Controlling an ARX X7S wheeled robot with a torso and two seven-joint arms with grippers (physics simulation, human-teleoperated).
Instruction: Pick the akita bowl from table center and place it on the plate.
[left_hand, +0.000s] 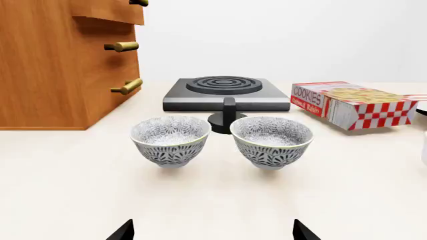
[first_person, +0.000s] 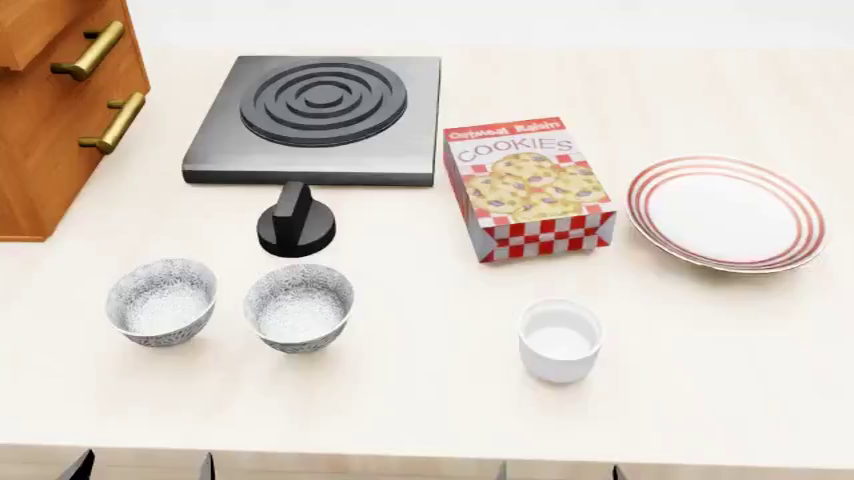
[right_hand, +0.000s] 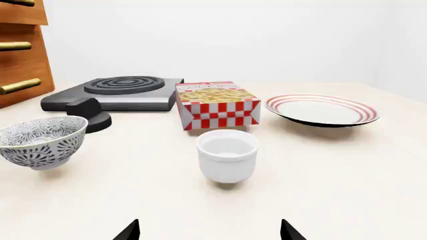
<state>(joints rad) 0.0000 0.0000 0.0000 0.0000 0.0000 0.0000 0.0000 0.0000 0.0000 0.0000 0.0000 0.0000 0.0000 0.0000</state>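
Head view takes in the whole tabletop (first_person: 441, 400): two patterned bowls side by side near the front edge toward the left, not touching, w/ the task bowl (first_person: 299, 307) being the one nearer table center and its twin (first_person: 162, 301) just beside it on the left. The plate (first_person: 727, 212) sits well apart, toward the right edge, w/ nothing on it. Left wrist view gives both bowls from the side, task bowl (left_hand: 271, 141) and twin (left_hand: 171, 140), upright on small feet; it shows the hotplate (left_hand: 225, 93) and its knob (left_hand: 228, 118) behind them, plus the wooden drawer unit (left_hand: 67, 60), but only a sliver of the plate. Right wrist view has the plate (right_hand: 322, 110), white cup (right_hand: 227, 155) and cookie box (right_hand: 216, 105), and only one bowl (right_hand: 42, 141) at its margin. Task bowl: deep, round, dark grey-and-white floral speckle outside, pale inside, empty. Left gripper (left_hand: 213, 231) shows only two dark fingertips spread wide apart, released, holding nothing, short of the bowls. Right gripper (right_hand: 210, 230) likewise: tips wide apart, released, short of the cup.
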